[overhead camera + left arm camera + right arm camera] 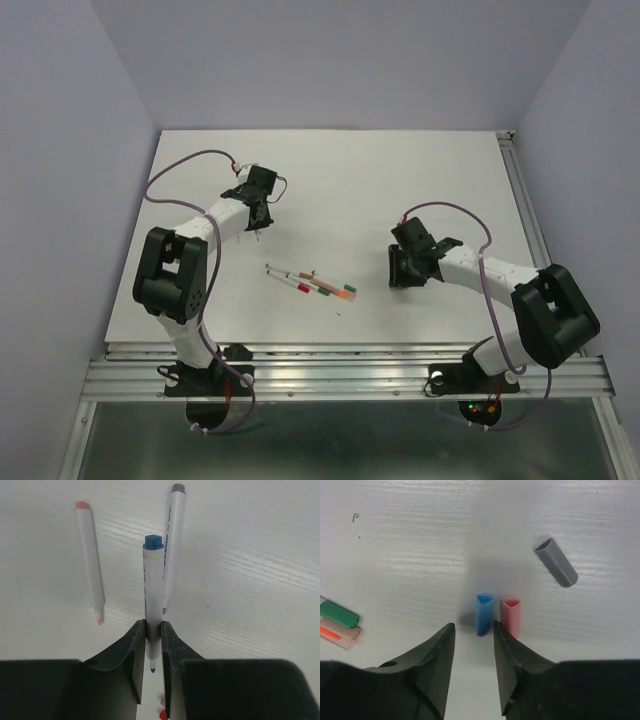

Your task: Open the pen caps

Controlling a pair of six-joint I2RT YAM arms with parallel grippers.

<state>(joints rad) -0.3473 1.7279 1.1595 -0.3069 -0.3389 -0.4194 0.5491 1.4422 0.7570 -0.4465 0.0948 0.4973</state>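
The left fingers (134, 652) are clamped tight on the barrel of a blue pen (152, 585). Its tip is already bare, and it is held over the far-left part of the counter (400, 180). The right fingers (440, 655) stand parted with nothing between them. A blue cap (483, 614) lies on the counter just ahead of the gap, with a pink cap (511, 616) just beside it. Both have their long axes running straight away from the fingers, open mouths at the far end. A grey cap (556, 562) lies farther off, slanted.

The caps not yet off sit on a small bunch of pens (310, 283) near the middle of the near edge, between the two arms. Their long axes run left to right, dipping slightly toward the near edge at the right. A green cap (339, 614) and an orange cap (337, 634) are on the right-hand ends, pointing toward the right arm. That puts them off to the left of the right fingers, which are the nearer pair. The next pull probably needs the left fingers freed for a barrel, with the right fingers drawing a cap along that axis.
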